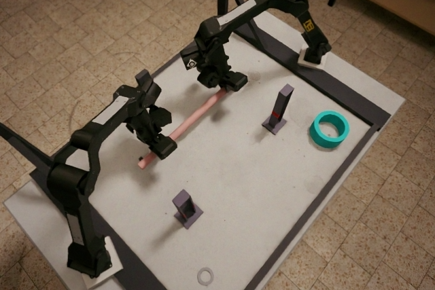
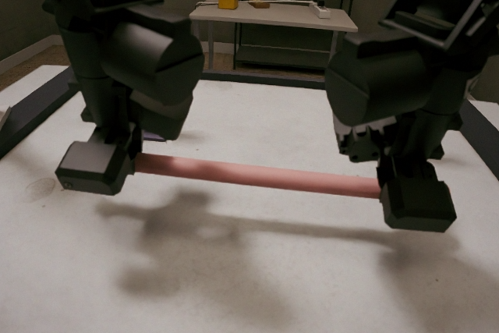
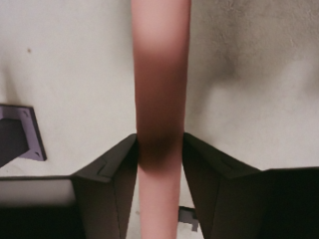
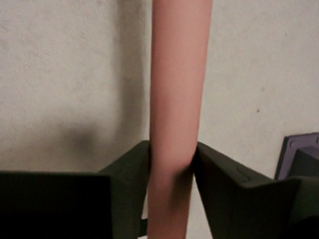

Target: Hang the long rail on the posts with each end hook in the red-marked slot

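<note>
The long pink rail point(image 1: 193, 118) point(image 2: 249, 175) point(image 3: 161, 75) point(image 4: 179, 75) is held above the table, its shadow apart from it. My left gripper point(image 1: 226, 89) point(image 2: 132, 161) point(image 3: 159, 140) is shut on it near the far end in the top view. My right gripper point(image 1: 160, 149) point(image 2: 382, 185) point(image 4: 170, 148) is shut on it near the other end. A dark hook shows below each grip, in the left wrist view point(image 3: 188, 215) and right wrist view point(image 4: 144, 228). The far purple post point(image 1: 281, 104) point(image 3: 10, 139) has a red mark point(image 1: 275, 115). The near post point(image 1: 181, 199) point(image 4: 309, 161) stands on the right arm's side.
A teal ring point(image 1: 317, 136) stands beyond the far post. A flat grey ring point(image 1: 200, 276) lies at the bottom of the top view. Dark frame beams point(image 1: 308, 76) border the table. Both posts stand to one side of the rail, apart from it.
</note>
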Robot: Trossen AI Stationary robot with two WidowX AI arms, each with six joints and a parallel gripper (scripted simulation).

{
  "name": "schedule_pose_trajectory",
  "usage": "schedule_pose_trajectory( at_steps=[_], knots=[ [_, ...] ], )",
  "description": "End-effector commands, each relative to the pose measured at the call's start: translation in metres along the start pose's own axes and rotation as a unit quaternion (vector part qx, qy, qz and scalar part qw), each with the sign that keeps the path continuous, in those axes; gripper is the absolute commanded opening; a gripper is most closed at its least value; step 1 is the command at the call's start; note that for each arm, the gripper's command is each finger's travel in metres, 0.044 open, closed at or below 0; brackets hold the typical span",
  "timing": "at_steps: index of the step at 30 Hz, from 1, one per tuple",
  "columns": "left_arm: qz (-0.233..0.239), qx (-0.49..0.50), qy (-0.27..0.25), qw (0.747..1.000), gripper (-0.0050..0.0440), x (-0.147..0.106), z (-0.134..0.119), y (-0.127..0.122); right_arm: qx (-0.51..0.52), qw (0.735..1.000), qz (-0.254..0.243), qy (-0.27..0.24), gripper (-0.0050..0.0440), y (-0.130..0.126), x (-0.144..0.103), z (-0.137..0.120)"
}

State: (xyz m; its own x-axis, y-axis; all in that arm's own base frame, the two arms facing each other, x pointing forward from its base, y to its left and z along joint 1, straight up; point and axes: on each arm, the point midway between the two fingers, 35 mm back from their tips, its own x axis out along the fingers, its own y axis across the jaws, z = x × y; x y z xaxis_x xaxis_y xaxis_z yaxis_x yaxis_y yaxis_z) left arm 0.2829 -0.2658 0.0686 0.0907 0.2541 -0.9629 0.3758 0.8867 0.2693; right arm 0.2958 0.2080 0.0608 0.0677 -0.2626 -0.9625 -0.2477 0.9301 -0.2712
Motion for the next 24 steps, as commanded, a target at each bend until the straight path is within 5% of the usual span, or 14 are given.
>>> schedule_pose_trajectory(
  at_steps=[1,12,24],
  knots=[
    [-0.011,-0.007,-0.016,1.000,-0.0050,-0.0173,0.0013,0.0008,0.004,1.000,0.009,-0.017,-0.0050,-0.0036,-0.0163,0.0030],
    [-0.015,-0.007,-0.016,1.000,-0.0050,-0.0172,0.0014,0.0008,0.004,1.000,0.013,-0.017,-0.0050,-0.0039,-0.0163,0.0030],
    [-0.132,-0.007,-0.018,0.991,-0.0050,-0.0147,0.0014,0.0069,-0.002,0.991,0.130,-0.015,-0.0050,-0.0112,-0.0151,0.0036]
  ],
)
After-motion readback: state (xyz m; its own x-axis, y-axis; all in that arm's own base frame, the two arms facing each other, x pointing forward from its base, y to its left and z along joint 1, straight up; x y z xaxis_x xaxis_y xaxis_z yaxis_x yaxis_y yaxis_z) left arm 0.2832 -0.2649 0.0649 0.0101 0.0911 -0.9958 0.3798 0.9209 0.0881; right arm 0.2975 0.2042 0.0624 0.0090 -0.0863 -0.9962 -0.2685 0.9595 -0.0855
